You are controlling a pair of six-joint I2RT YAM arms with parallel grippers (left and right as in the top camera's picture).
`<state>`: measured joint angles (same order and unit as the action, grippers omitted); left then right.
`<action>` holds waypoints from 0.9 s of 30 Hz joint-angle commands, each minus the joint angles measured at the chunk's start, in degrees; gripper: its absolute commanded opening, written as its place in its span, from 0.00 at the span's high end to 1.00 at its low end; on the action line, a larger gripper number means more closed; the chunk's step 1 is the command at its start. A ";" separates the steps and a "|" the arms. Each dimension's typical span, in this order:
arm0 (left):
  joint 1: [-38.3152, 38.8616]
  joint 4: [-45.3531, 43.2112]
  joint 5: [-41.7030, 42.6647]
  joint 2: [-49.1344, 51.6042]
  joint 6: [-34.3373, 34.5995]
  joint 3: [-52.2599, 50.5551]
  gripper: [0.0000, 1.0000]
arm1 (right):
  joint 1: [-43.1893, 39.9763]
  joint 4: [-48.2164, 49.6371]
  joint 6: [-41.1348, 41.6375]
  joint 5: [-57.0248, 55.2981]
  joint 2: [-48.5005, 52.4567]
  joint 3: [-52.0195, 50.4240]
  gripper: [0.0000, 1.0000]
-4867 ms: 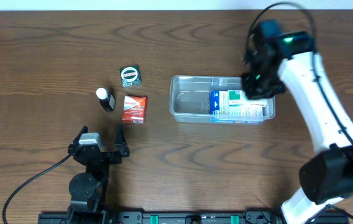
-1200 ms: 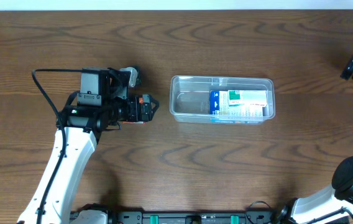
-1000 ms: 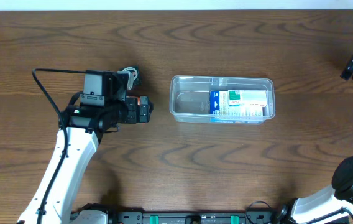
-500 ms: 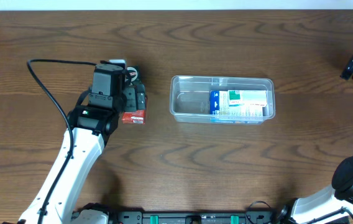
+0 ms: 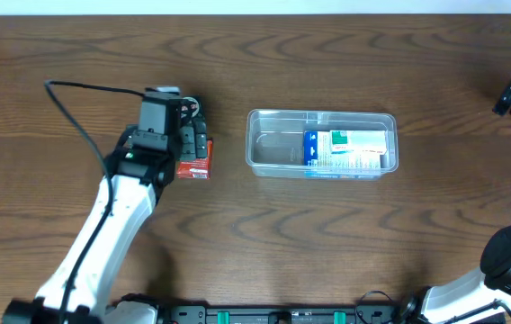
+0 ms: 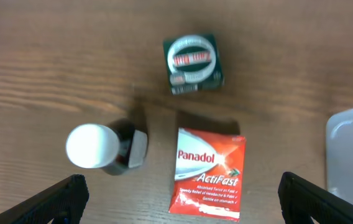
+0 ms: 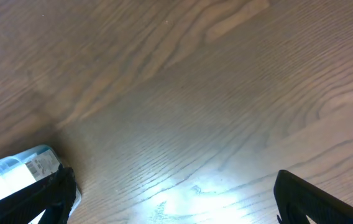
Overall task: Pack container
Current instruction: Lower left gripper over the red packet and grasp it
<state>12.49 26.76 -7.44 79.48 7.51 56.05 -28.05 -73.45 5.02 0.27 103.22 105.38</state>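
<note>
Left gripper (image 6: 181, 200) spread wide above the Panadol packet (image 6: 207, 171); we'd descend centred, clear of the bottle (image 6: 102, 147) at its 9 o'clock. Container (image 5: 273, 151) lies at its 3 o'clock. Right gripper (image 7: 176, 199) spread, idle.

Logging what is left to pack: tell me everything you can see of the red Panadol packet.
The red Panadol packet is flat, printed Panadol in red on a white patch and ActiFast in white, with a pale band along its lower edge. It lies face up, slightly skewed, on the wooden table, between the white-capped bottle and the container, near the green packet. Nothing touches it; the open left gripper hangs above.
</note>
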 commanded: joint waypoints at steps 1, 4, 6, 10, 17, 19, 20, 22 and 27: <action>0.24 0.72 2.36 3.78 0.31 -0.33 0.02 | -0.17 -0.02 0.70 0.17 -0.90 0.72 0.01; 0.87 0.79 4.39 6.64 0.28 -0.33 0.02 | -0.17 -0.02 0.70 0.17 -0.90 0.72 0.01; 1.11 0.55 3.82 8.35 0.31 -0.33 0.02 | -0.17 -0.02 0.70 0.17 -0.90 0.72 0.01; 1.09 -0.20 3.82 11.61 0.31 -0.33 0.02 | -0.17 -0.02 0.72 0.17 -0.90 0.72 0.01; 1.09 -1.90 3.85 16.26 0.55 -0.33 0.02 | -0.17 -0.02 0.70 0.17 -0.90 0.72 0.01; 1.09 -2.51 3.85 17.55 0.55 -0.33 0.02 | -0.17 -0.02 0.72 0.17 -0.90 0.72 0.01; 1.09 -2.75 3.87 18.14 0.55 -0.33 0.02 | -0.17 -0.02 0.72 0.17 -0.90 0.72 0.01; 1.09 -3.06 4.04 19.08 0.55 -0.33 0.02 | -0.17 -0.02 0.70 0.17 -0.90 0.72 0.01; 1.09 -4.28 4.07 20.52 0.55 -0.33 0.02 | -0.17 -0.02 0.70 0.17 -0.90 0.72 0.01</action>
<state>13.52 23.07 -3.49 99.26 7.53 56.01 -28.05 -73.45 5.04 0.27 103.22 105.38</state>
